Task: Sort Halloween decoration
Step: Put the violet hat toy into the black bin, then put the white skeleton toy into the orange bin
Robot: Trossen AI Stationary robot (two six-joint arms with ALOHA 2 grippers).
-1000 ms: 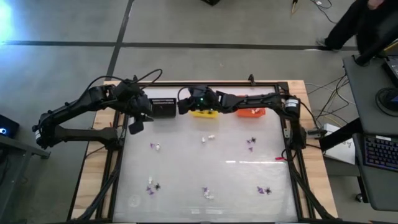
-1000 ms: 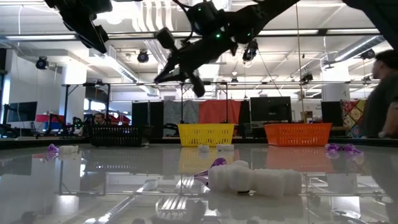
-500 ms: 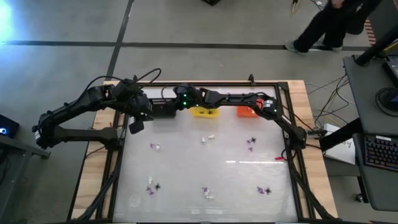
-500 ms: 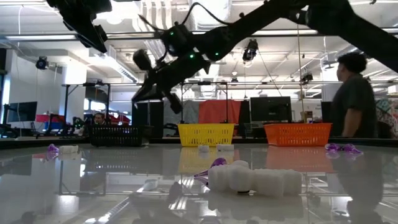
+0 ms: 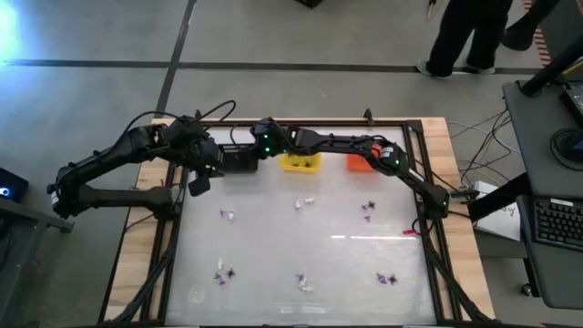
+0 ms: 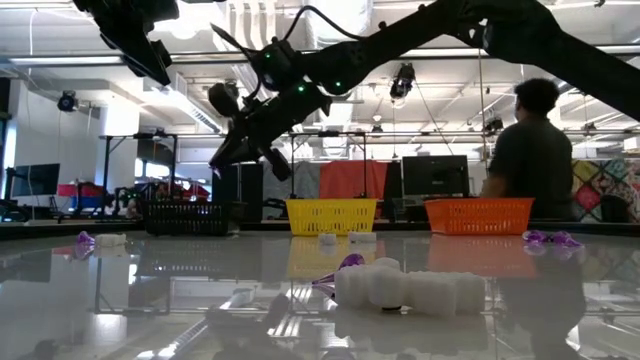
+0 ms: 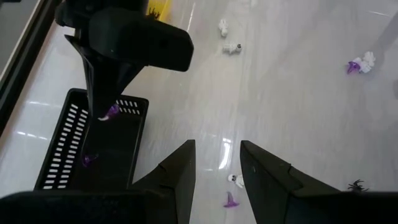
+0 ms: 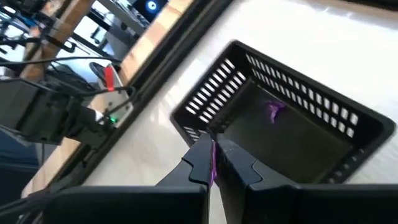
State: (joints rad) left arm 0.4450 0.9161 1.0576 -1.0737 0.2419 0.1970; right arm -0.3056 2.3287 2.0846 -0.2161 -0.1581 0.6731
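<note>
Right end effector (image 5: pixel 244 157) blocks access above black basket (image 5: pixel 239 159); table (image 5: pixel 273 246) centre seemingly open, trinkets (image 5: pixel 307 201) scattered

Three slotted plastic baskets, one black (image 5: pixel 240 158), one yellow (image 5: pixel 300 164) and one orange (image 5: pixel 363 165), stood along the clear table's (image 5: pixel 273 246) far edge, with six clusters of tiny trinkets (image 5: pixel 368 209) before them.

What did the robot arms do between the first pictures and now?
The right arm swung left along the far edge, from above the yellow basket to over the black basket, its right gripper jaws shut on a purple trinket. The left gripper stayed put, jaws open. The trinkets on the table did not move.
</note>
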